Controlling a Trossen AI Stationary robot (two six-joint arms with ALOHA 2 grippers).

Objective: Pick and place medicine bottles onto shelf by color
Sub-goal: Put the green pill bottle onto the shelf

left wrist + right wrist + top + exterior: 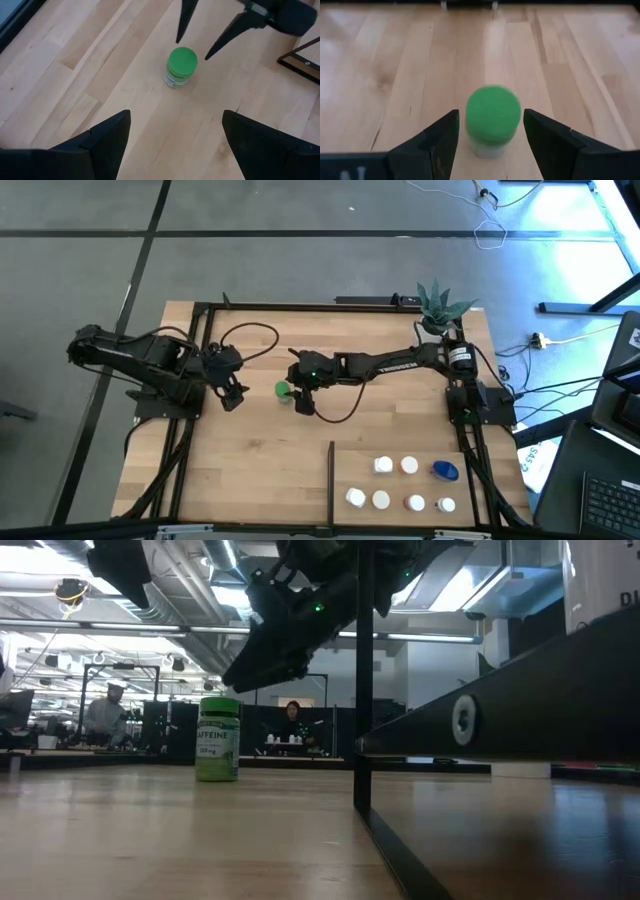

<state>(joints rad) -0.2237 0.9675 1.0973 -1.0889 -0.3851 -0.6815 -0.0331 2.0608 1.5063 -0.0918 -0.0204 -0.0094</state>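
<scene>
A green-capped medicine bottle stands upright on its base on the wooden table, left of centre. My right gripper hovers open just above it, one finger on either side of the green cap without touching. In the low view its fingertips are above the cap. My left gripper waits open to the bottle's left. Several bottles stand on the shelf at the near right: white-capped ones and a wider blue one.
A thin black divider bar edges the shelf's left side. A potted green plant stands at the far right corner. Black frame rails run along the table's sides, and cables lie near the arms.
</scene>
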